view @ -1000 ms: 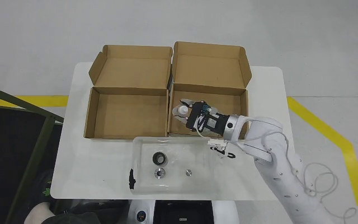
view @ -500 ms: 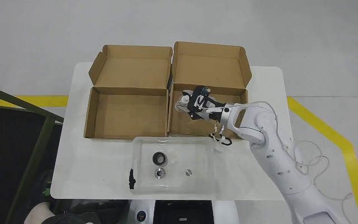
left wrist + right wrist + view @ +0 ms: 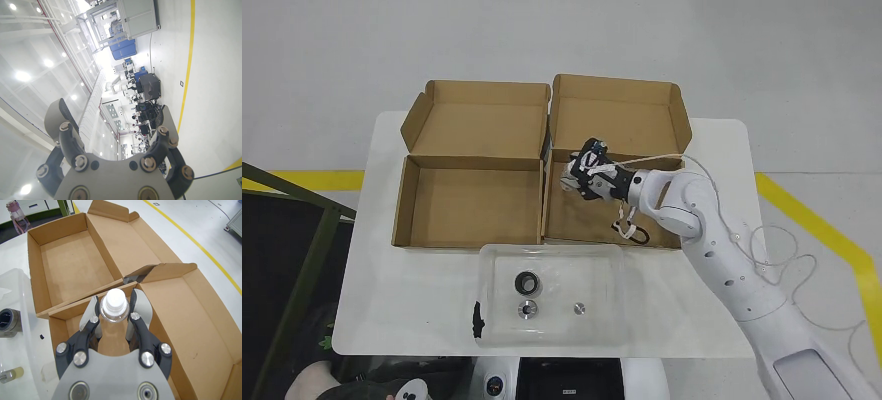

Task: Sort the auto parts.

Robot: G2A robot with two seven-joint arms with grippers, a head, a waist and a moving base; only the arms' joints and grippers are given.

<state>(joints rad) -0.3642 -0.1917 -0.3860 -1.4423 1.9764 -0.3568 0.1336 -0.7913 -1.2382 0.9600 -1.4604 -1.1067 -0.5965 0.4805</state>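
The right gripper (image 3: 114, 297) had its fingers closed on a small part (image 3: 115, 306) with a white ribbed cap and a clear round body. It held the part over the right cardboard box (image 3: 198, 321), close to the wall beside the left cardboard box (image 3: 472, 205); both boxes stood on the white table (image 3: 402, 290) with lids folded back. Nearer the robot, a clear plastic bin (image 3: 607, 300) held a black ring (image 3: 528, 282), a metal cylinder (image 3: 529, 308) and a small silvery piece (image 3: 580, 308), while the left gripper (image 3: 112, 106) had its fingers spread wide with nothing between them, facing out into the hall.
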